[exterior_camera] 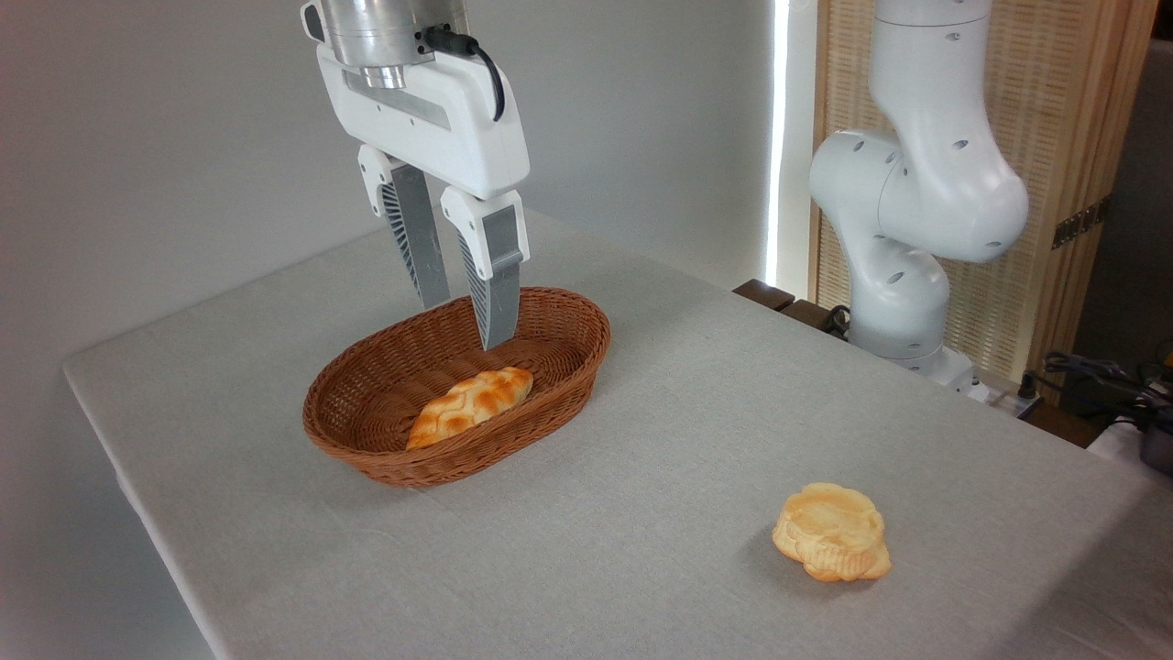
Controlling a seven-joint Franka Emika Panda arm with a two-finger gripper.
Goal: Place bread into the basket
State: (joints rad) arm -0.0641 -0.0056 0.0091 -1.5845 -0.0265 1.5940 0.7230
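Bun (831,533): on bench (641,440), front right, well apart from basket (385,458); not yet moved. Basket: holds loaf (469,406) only. My fingers (463,325): parted, empty, over the basket's back. Whole pick-and-place remains, I judge.

From my remote station the scene reads bright and evenly lit. A blown-out strip of daylight (779,137) glares at the back, right of centre. Shadows are soft: faint ones under the basket (458,390) and the bread (832,533) on the desk (687,412). Focus is sharp throughout, with slight graininess and no visible edge distortion.
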